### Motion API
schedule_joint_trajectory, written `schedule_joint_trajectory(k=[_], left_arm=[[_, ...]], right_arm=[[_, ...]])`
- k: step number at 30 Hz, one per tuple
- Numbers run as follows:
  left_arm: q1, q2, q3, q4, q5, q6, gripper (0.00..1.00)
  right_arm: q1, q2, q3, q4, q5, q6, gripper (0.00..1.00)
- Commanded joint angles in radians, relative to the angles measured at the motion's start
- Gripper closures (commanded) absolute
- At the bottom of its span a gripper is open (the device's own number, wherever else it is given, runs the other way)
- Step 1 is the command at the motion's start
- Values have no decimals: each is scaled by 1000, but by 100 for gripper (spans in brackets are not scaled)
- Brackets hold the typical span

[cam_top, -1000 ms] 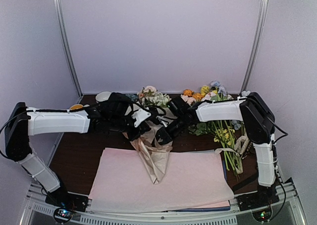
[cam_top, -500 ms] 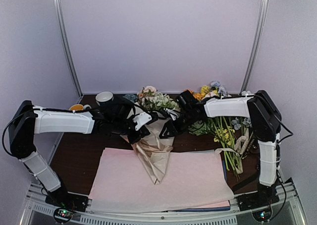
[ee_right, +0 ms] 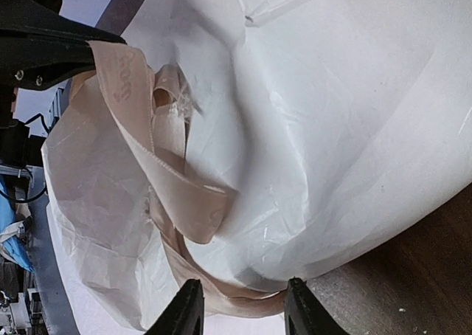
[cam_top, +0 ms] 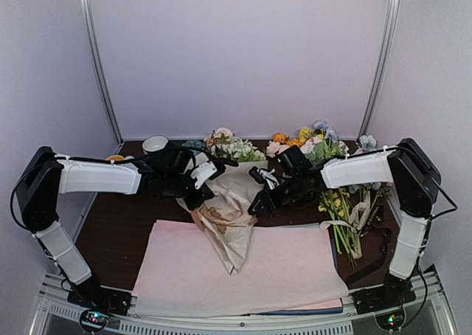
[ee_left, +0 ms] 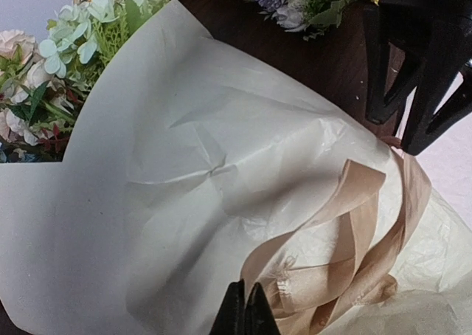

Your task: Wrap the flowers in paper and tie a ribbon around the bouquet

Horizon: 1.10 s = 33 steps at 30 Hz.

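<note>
The bouquet (cam_top: 233,224) lies across the table as a cone of beige paper (ee_left: 184,165), its point toward me. The flowers (cam_top: 230,149) show at its wide far end, white, pale pink and green (ee_left: 66,51). The glossy tan ribbon (ee_left: 354,224) loops loosely round the cone's narrow part (ee_right: 173,180). My left gripper (ee_left: 247,305) is shut, its tips right at a frayed ribbon end; in the right wrist view that strand runs out from its tip. My right gripper (ee_right: 243,309) is open, its fingertips on either side of the paper's lower fold and a ribbon strand.
Pale pink sheets (cam_top: 287,268) lie under the cone at the near edge. A loose bunch with orange and yellow blooms (cam_top: 335,187) lies at the right. A white bowl (cam_top: 155,143) stands at the back left. The dark table (cam_top: 118,224) shows on the left.
The right gripper has drawn back to the right from the bouquet's middle and its jaws have spread. The cone's wide paper end now shows uncovered. The left gripper stays shut.
</note>
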Motion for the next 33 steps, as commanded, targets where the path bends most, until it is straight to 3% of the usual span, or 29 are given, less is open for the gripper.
schedule_joint_trajectory(k=[1, 11, 13, 17, 21, 33], left_arm=[[4, 13, 11, 18, 8, -42, 100], [4, 4, 3, 21, 53, -36, 100], [4, 0, 2, 22, 67, -34, 100], [2, -31, -19, 41, 103, -27, 100], [-5, -46, -27, 46, 127, -14, 100], [-63, 43, 31, -46, 99, 30, 100]], right_arm=[[21, -9, -38, 68, 17, -6, 62], [41, -23, -82, 92, -5, -9, 60], [44, -16, -81, 90, -11, -8, 64], [46, -22, -86, 92, -48, -3, 85], [48, -31, -83, 72, -81, -19, 97], [48, -48, -79, 128, -152, 10, 100]])
